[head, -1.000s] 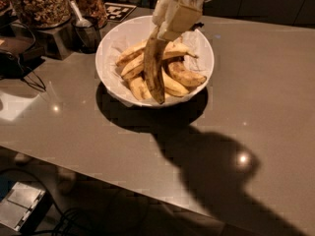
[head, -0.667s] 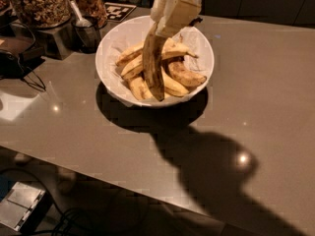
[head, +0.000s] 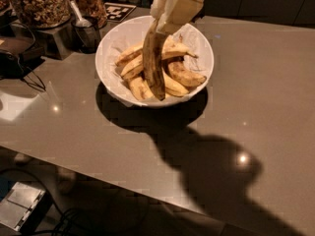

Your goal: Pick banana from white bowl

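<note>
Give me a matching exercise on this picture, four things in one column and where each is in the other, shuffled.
1. gripper
2. banana
3. white bowl
4. jar

A. resting on the table
B. top left corner
C. top edge, above the bowl
D. hanging from the shut jaws

Pairs: 1-C, 2-D, 3-A, 4-B
</note>
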